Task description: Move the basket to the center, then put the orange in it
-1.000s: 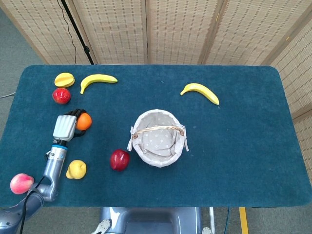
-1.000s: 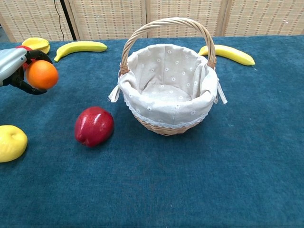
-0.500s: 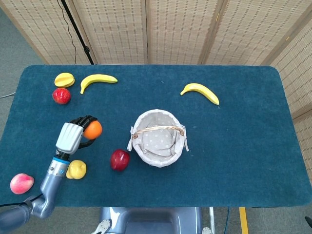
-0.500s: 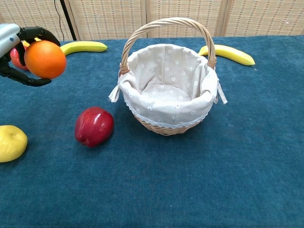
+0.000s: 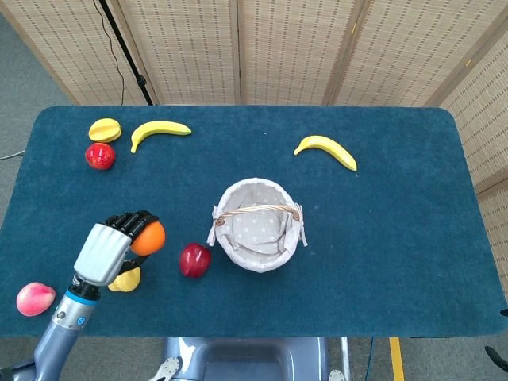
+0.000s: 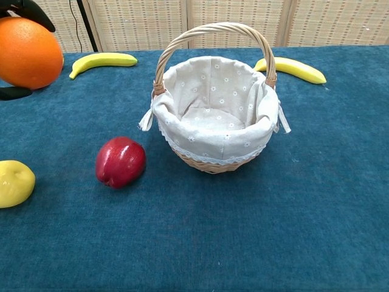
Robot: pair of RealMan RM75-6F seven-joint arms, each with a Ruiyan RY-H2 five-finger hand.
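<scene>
My left hand [image 5: 107, 248] holds the orange [image 5: 148, 237] up off the table, left of the basket. In the chest view the orange [image 6: 29, 52] fills the top left corner, with only dark fingertips [image 6: 25, 7] showing around it. The wicker basket [image 5: 258, 225] with its pale flowered lining stands near the middle of the blue table; its handle [image 6: 213, 31] arches upright and its inside looks bare. My right hand just shows at the right edge of the head view.
A red apple [image 5: 194, 259] lies between my hand and the basket. A yellow fruit [image 5: 127, 279] sits under my left hand, a peach [image 5: 35, 299] at the front left corner. Far left hold a banana [image 5: 159, 129], a red apple [image 5: 100, 155] and a yellow starfruit [image 5: 104, 128]. Another banana [image 5: 325, 149] lies behind the basket.
My left hand has risen with the orange and drawn toward the camera. The orange looks much larger in the chest view. The basket and the other fruit have stayed put.
</scene>
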